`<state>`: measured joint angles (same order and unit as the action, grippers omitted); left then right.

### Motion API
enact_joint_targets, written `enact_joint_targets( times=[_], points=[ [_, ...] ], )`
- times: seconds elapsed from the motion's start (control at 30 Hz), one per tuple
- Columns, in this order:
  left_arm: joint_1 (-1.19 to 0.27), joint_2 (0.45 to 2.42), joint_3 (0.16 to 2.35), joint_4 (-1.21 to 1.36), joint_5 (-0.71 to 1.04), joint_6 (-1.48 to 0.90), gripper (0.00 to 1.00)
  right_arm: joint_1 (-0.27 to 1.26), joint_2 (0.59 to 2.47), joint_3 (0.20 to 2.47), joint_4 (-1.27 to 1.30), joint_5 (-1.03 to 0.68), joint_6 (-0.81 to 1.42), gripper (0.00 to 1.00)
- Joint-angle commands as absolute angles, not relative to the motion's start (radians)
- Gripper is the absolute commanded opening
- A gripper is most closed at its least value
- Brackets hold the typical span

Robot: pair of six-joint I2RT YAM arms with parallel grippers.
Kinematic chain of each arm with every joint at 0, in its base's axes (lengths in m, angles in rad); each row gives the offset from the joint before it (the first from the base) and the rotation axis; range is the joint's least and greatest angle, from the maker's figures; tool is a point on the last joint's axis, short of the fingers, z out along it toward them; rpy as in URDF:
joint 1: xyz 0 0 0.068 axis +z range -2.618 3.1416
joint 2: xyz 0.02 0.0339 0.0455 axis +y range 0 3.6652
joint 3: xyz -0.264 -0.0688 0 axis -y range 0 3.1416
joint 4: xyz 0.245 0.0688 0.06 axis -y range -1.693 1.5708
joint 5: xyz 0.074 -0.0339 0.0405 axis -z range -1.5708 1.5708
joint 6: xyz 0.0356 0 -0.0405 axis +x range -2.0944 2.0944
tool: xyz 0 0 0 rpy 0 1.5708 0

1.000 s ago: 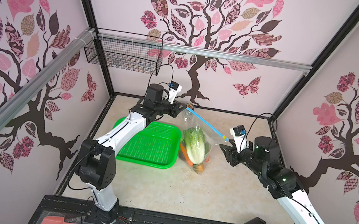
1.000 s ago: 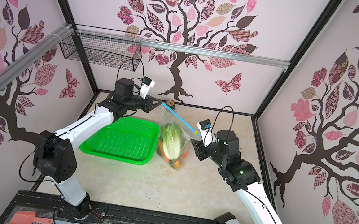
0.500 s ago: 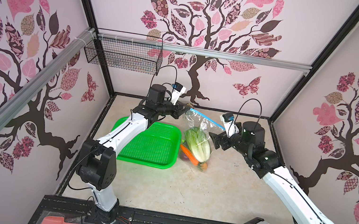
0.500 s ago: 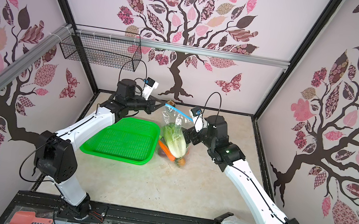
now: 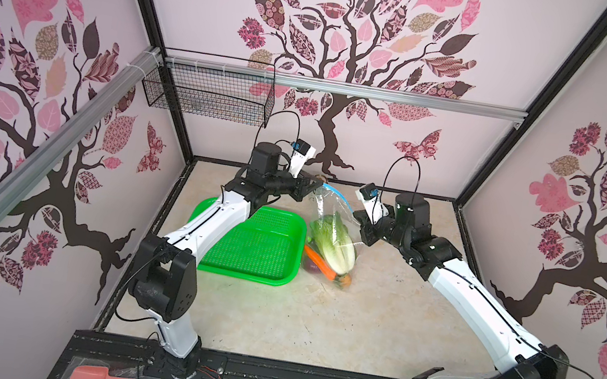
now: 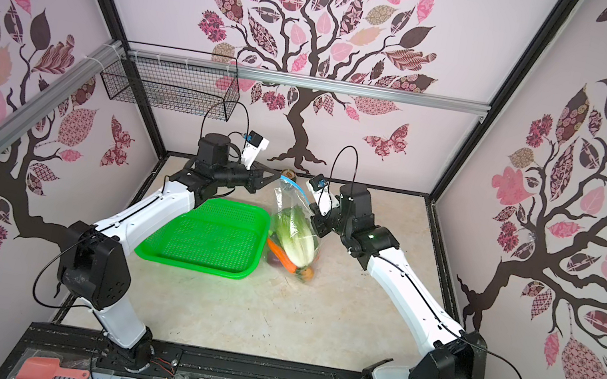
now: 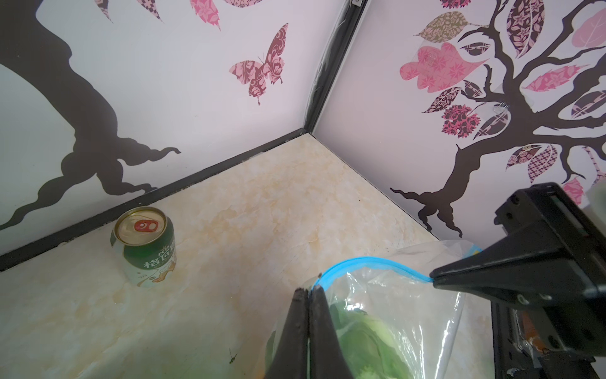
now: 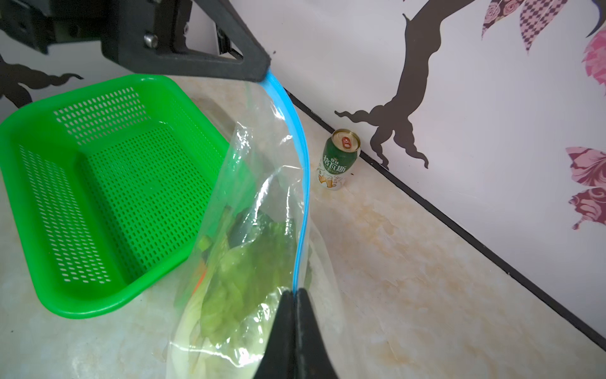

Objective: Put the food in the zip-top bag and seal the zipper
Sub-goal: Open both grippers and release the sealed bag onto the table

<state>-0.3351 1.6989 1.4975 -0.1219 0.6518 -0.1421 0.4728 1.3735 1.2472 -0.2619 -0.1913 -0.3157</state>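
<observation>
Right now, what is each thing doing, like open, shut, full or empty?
zip-top bag: held up by its top edge.
zipper: bowed between the two claws; sealed or not, cannot tell.
food: inside the zip-top bag.
left claw: shut on the zipper.
right claw: shut on the zipper.
green basket: empty.
drink can: upright.

The clear crinkly zip-top bag [image 5: 328,207] is taken as the mark. On its left, passage is barred by a green perforated plastic basket [image 5: 253,247] lying just beside it. Behind it, an upright green drink can [image 7: 144,246] stands by the back wall, apart from it. One end of its light-blue zipper strip [image 7: 367,261] is taken up by the clamped left gripper [image 7: 308,292], and a stretch short of the other end by the clamped right gripper [image 8: 295,292]. In front of the bag, bare beige tabletop [image 5: 312,323] is left open.
</observation>
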Motion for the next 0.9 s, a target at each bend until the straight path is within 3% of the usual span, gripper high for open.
enact_joint_targets(
  times=[0.0,0.1,0.2,0.27,0.3,0.33,0.87],
  points=[
    [-0.341,1.676,1.509,-0.094,0.661,-0.172,0.03,0.443,1.362,1.215,-0.230,-0.235,-0.276,0.00],
    [-0.339,1.668,1.502,-0.093,0.600,-0.215,0.54,0.406,1.332,1.161,-0.179,-0.256,-0.221,0.00],
    [-0.336,1.646,1.469,-0.063,0.574,-0.252,0.52,0.364,1.310,1.115,-0.134,-0.306,-0.162,0.00],
    [-0.334,1.636,1.452,-0.050,0.556,-0.278,0.58,0.362,1.302,1.095,-0.116,-0.321,-0.160,0.00],
    [-0.334,1.633,1.449,-0.057,0.536,-0.290,0.78,0.362,1.303,1.094,-0.114,-0.319,-0.157,0.00],
    [-0.335,1.628,1.448,-0.071,0.514,-0.298,0.89,0.362,1.308,1.096,-0.115,-0.299,-0.154,0.00],
    [-0.287,1.161,0.959,-0.145,0.113,-0.433,0.93,0.183,1.500,0.989,0.025,-0.078,0.138,0.00]
  ],
)
